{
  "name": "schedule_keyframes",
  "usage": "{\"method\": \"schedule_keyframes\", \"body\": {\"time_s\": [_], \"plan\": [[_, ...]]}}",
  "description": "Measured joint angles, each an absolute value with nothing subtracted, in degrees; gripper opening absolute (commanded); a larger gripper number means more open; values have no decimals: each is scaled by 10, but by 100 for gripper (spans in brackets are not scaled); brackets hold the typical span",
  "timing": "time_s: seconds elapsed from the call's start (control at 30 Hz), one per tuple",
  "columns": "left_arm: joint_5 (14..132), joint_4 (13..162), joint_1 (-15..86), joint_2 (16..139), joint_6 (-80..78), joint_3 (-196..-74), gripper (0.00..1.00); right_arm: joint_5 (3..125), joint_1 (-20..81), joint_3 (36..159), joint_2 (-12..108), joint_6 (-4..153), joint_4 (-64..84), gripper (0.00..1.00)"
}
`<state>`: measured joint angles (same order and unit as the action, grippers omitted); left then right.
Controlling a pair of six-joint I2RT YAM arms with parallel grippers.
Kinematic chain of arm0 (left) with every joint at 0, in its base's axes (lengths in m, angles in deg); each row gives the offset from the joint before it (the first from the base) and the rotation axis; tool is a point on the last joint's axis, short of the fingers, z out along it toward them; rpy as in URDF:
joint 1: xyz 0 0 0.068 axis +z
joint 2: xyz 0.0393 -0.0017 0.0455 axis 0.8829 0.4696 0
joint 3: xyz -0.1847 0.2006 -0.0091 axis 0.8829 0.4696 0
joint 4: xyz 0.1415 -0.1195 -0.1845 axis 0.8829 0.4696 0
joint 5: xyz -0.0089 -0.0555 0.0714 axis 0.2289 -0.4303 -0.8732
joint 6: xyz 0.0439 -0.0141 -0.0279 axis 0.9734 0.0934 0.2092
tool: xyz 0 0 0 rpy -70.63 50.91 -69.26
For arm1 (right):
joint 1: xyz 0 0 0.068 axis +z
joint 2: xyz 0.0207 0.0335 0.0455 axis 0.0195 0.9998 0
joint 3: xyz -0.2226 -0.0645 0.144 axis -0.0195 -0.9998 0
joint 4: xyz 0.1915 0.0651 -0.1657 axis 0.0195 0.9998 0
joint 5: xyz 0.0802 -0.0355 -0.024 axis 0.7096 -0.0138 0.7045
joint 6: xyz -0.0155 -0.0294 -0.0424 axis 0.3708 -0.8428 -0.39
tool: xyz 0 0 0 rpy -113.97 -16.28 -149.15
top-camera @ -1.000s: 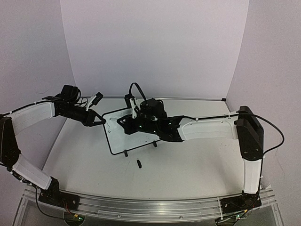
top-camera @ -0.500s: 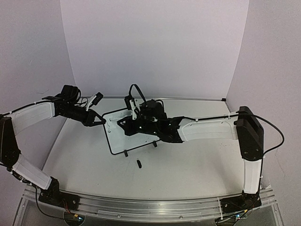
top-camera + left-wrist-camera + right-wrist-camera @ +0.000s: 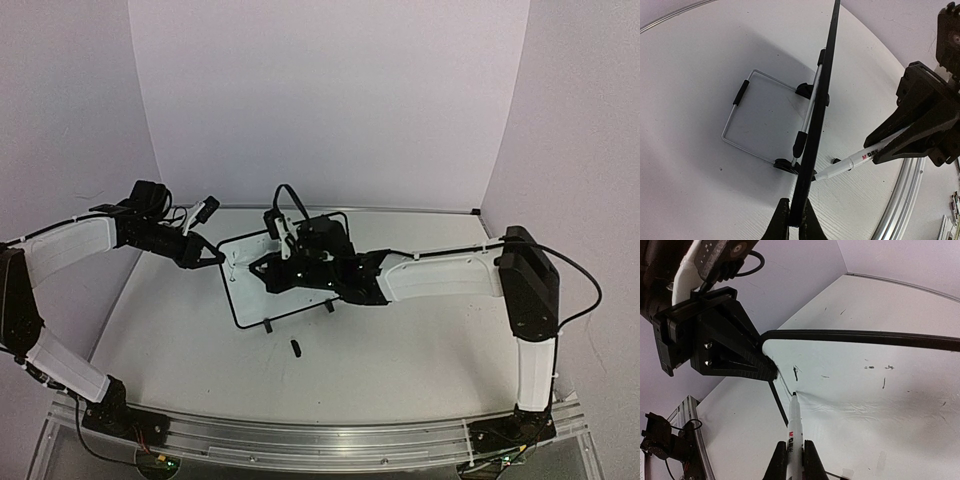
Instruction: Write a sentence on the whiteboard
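black fingers of the left gripper (image 3: 212, 256) are clenched on the left edge of the whiteboard (image 3: 245, 292), one on each face of the thin frame. the left wrist view shows the pinch plainly. the whiteboard stands near the middle of the table (image 3: 420, 345) on its two small feet. it leans back on a wire stand (image 3: 740, 120) behind it.

just inside the whiteboard's left edge, the right wrist view shows a short dark stroke (image 3: 795, 373) and little else that reads as writing. a few stray specks lie further right. i judge the sentence barely begun, so nearly all of it is yet to write.

the marker (image 3: 794, 425) points at the whiteboard's face, its tip at or just off the surface below that stroke; i cannot tell if it touches. the right gripper (image 3: 795, 456) is grasping the marker by its barrel, reaching in from the whiteboard's right. a small dark cap (image 3: 295, 347) lies on the table in front of the whiteboard.

to write well here, the left grip should brace firmly against the marker's push, since the stand could let the whiteboard rock. pressure should be light and even, the tip lifted cleanly between letters. the line should run level toward the right edge, high enough to leave room for a second line. the right arm should stay clear of wet ink.
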<state>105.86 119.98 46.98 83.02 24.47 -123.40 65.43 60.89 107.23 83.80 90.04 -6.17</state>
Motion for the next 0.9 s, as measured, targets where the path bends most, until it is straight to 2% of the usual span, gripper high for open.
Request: {"method": "schedule_keyframes", "body": {"time_s": [0.9], "plan": [[1053,1199,470,830,244,-1234,0,652,609,1073,851,902,-66,0]]}}
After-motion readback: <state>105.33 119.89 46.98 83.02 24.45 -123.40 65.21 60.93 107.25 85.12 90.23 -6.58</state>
